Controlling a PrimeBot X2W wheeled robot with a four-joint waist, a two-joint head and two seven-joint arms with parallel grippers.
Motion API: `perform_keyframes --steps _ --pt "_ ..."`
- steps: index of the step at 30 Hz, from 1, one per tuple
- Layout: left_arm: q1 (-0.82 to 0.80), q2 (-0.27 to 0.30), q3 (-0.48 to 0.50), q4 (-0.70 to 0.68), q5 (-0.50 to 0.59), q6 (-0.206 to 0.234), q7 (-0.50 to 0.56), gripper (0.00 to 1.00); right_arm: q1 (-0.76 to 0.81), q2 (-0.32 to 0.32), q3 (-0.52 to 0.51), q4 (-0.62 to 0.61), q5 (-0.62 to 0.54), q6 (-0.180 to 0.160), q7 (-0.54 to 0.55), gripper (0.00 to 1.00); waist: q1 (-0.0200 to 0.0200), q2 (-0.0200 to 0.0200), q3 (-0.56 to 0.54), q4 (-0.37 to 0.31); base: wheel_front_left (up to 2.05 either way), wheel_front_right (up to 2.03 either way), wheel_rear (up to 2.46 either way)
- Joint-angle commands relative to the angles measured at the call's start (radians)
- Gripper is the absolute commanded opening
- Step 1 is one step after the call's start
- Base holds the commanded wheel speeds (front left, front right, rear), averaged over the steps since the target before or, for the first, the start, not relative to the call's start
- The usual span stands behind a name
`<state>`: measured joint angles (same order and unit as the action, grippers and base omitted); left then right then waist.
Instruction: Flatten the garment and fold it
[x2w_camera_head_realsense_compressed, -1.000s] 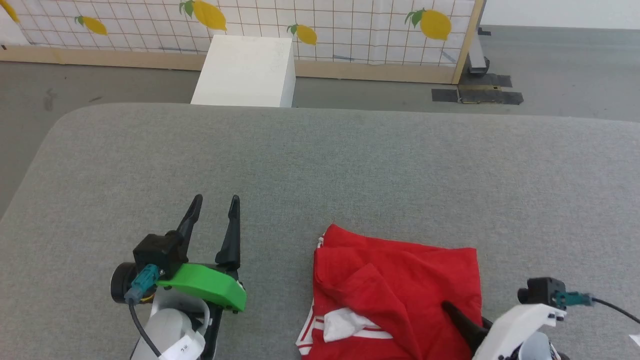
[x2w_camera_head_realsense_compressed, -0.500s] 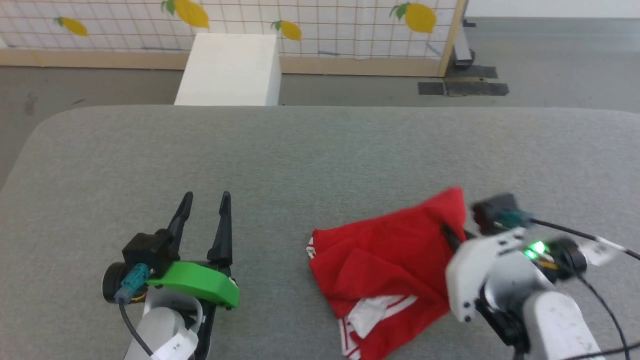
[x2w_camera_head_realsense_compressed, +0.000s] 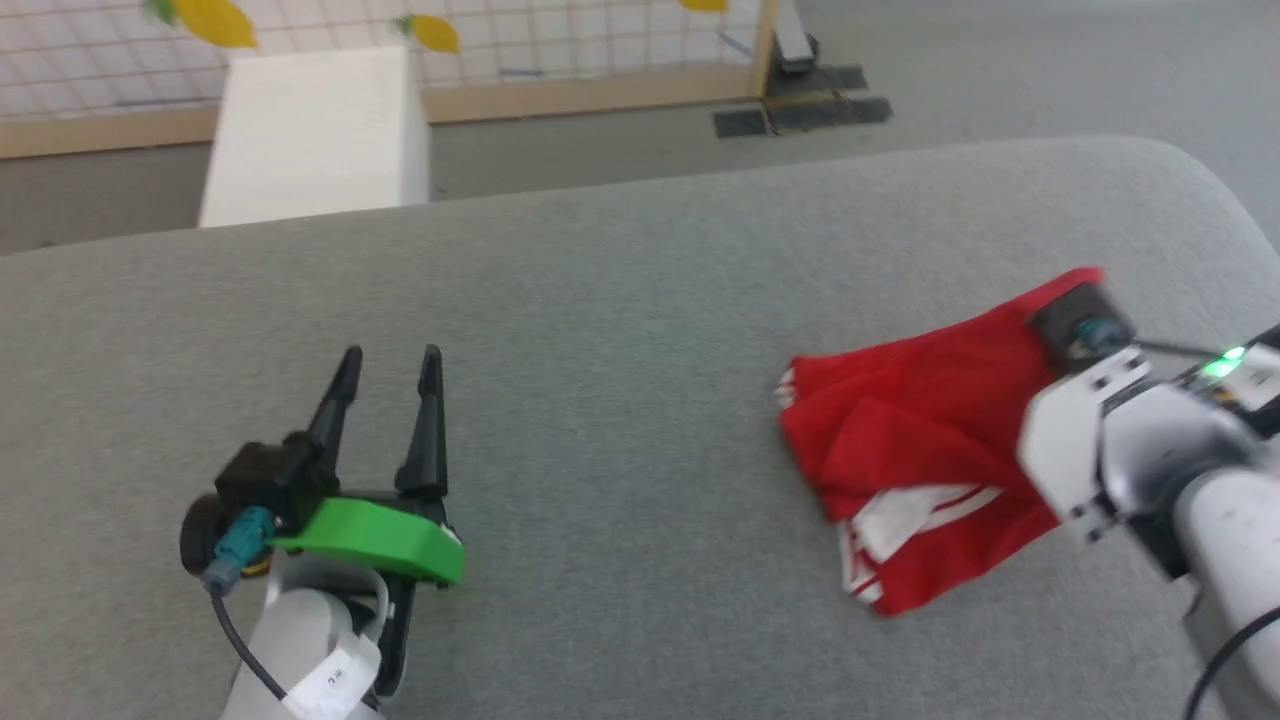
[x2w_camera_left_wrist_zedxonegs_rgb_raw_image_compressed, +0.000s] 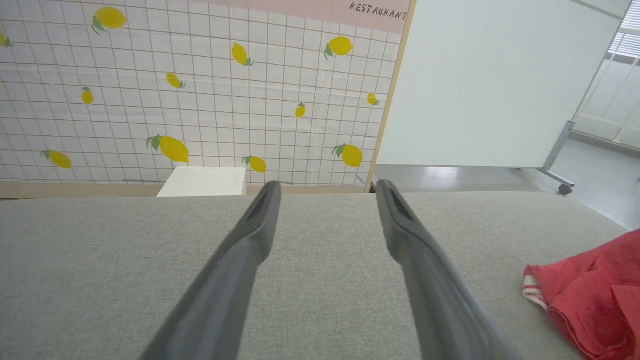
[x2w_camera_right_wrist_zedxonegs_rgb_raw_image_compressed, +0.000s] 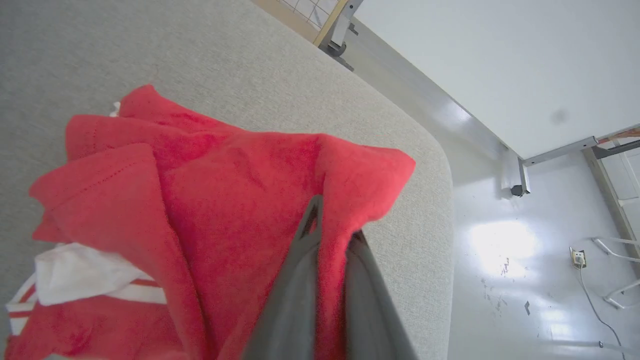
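Note:
The garment (x2w_camera_head_realsense_compressed: 920, 440) is a crumpled red shirt with white and striped trim showing at its near edge, lying on the right part of the grey table (x2w_camera_head_realsense_compressed: 620, 300). My right gripper (x2w_camera_right_wrist_zedxonegs_rgb_raw_image_compressed: 332, 220) is shut on a red fold near one corner, which it holds pulled up and toward the far right. In the head view the right wrist (x2w_camera_head_realsense_compressed: 1120, 440) covers those fingers. My left gripper (x2w_camera_head_realsense_compressed: 390, 355) stands open over bare cloth at the lower left, well apart from the garment (x2w_camera_left_wrist_zedxonegs_rgb_raw_image_compressed: 595, 295), with nothing between its fingers (x2w_camera_left_wrist_zedxonegs_rgb_raw_image_compressed: 250, 240).
A white box (x2w_camera_head_realsense_compressed: 315, 135) stands on the floor behind the table, before a lemon-patterned partition (x2w_camera_head_realsense_compressed: 500, 40). The table's rounded right corner (x2w_camera_right_wrist_zedxonegs_rgb_raw_image_compressed: 435, 165) is close to the held fold, with shiny floor (x2w_camera_right_wrist_zedxonegs_rgb_raw_image_compressed: 500, 250) beyond it.
My right gripper has shut on the garment and drawn one corner up and away to the right, stretching the heap. The head camera has turned. The left gripper has shifted and turned a little, still open.

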<state>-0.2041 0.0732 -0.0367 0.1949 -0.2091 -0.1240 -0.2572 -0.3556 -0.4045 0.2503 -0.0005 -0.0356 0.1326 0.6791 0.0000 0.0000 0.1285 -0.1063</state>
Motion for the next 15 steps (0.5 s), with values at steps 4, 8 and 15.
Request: perform_keyframes --steps 4,8,15 --pt "-0.044 0.021 0.006 -0.028 0.016 -0.007 -0.005 1.00 -0.073 -0.084 -0.022 0.080 0.016 -0.002 -0.001 0.00 0.0000 0.0000 0.115 -0.109 0.00 0.00 0.00" --pt "-0.088 0.042 -0.010 -0.047 0.025 -0.007 -0.005 1.00 -0.158 -0.170 -0.086 0.236 0.024 -0.002 -0.082 0.00 0.0000 0.0000 0.199 -0.137 0.00 0.00 0.00" --pt "-0.129 0.062 -0.034 -0.045 0.028 -0.007 -0.005 1.00 -0.244 -0.184 -0.209 0.398 -0.027 -0.002 -0.216 0.00 0.0000 0.0000 0.268 -0.123 0.00 0.00 0.00"
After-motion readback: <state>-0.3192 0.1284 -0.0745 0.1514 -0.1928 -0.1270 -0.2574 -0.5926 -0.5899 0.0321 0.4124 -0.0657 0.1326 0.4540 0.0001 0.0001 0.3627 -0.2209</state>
